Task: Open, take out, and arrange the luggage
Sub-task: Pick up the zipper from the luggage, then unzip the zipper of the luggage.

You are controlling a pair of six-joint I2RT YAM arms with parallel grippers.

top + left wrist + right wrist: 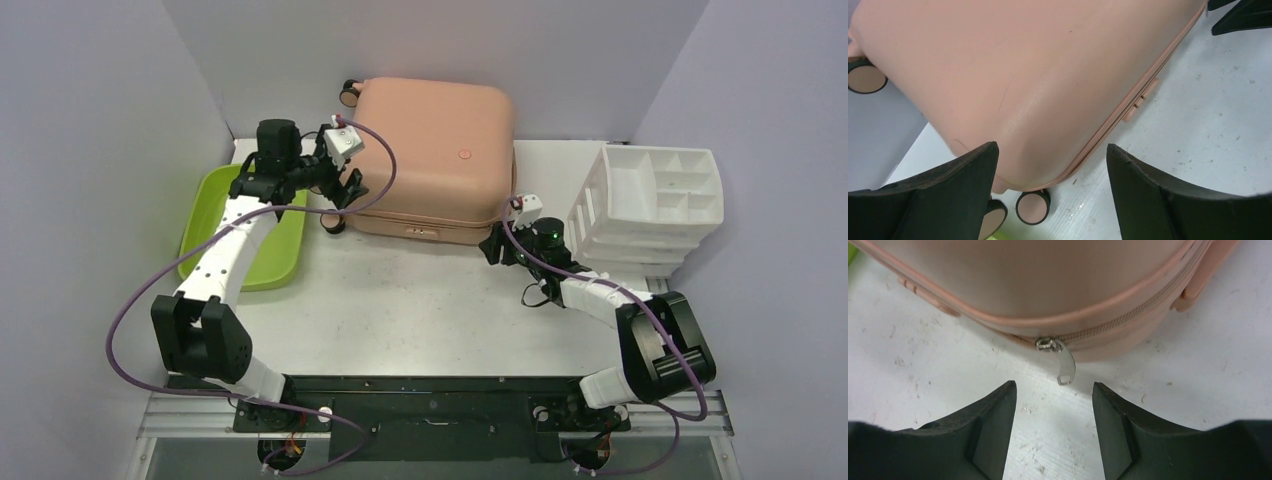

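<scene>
Luggage (430,150) flat at far middle of tabletop (420,300), lid shut. Right hand (1053,384) spread just short of zip pull (1065,365); left hand (1052,145) spread at near left corner. Opening, unpacking, arranging all pending.

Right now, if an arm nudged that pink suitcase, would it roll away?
Probably it would slide, not roll: the suitcase lies flat, its caster wheels sticking out sideways. It looks stiff and smooth, likely slippery. Its zipper pull hangs loose, probably floppy.

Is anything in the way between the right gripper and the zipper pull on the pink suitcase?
Nothing visible. The right gripper faces the zipper pull on the suitcase with jaws open, only bare table between.
</scene>
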